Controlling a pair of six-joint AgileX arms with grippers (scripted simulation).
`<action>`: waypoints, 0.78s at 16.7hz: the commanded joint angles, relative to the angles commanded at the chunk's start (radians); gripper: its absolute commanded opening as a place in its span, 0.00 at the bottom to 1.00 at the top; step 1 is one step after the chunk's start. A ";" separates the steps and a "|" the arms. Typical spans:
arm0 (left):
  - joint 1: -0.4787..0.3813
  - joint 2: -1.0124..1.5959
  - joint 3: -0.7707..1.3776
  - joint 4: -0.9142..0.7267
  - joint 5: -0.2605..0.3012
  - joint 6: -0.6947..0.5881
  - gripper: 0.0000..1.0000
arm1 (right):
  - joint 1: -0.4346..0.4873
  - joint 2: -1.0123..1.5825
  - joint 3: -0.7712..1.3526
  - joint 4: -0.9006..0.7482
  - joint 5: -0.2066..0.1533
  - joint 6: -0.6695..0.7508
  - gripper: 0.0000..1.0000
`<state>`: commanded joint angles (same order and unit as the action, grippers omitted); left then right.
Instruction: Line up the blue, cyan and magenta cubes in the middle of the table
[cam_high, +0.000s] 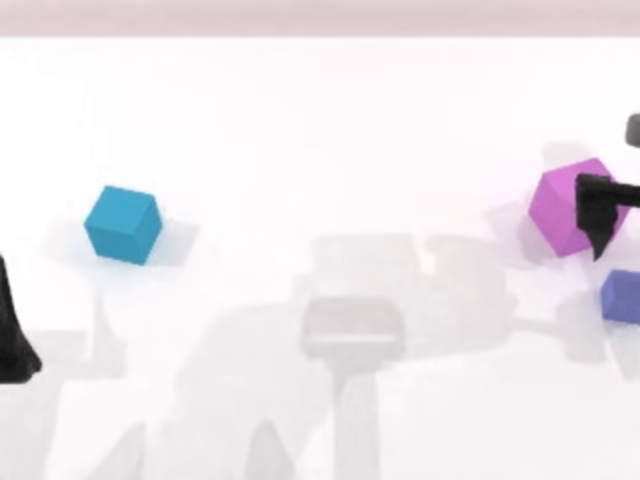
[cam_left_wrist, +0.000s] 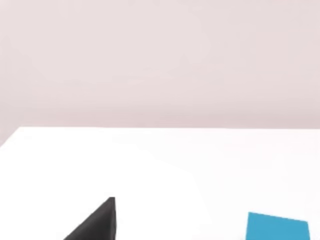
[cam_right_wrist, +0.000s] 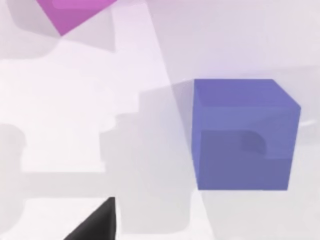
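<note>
I am lit brightly and evenly from above: the smooth white table (cam_high: 300, 120) glows almost to glare. The matte teal-cyan cube (cam_high: 122, 224) on the left has a paler top than sides, and a faint shadow spills to its right. Soft, overlapping grey shadows of my arms spread over the near middle, and several pale ones fan out round the matte pink-magenta cube (cam_high: 560, 205) on the right. In my right wrist view a darker, blocky shadow lies across the small matte periwinkle-blue cube (cam_right_wrist: 245, 135).

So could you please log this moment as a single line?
right end effector: over magenta cube | blue cube: far right | cyan cube: left | left end effector: parked, left edge
</note>
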<state>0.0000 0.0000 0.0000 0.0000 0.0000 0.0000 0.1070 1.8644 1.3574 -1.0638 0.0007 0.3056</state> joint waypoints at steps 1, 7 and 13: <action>0.000 0.000 0.000 0.000 0.000 0.000 1.00 | -0.005 -0.003 -0.003 0.002 0.000 -0.001 1.00; 0.000 0.000 0.000 0.000 0.000 0.000 1.00 | -0.001 0.067 -0.095 0.166 0.000 0.000 1.00; 0.000 0.000 0.000 0.000 0.000 0.000 1.00 | 0.002 0.144 -0.190 0.334 0.001 0.004 1.00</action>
<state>0.0000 0.0000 0.0000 0.0000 0.0000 0.0000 0.1090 2.0085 1.1673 -0.7295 0.0015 0.3098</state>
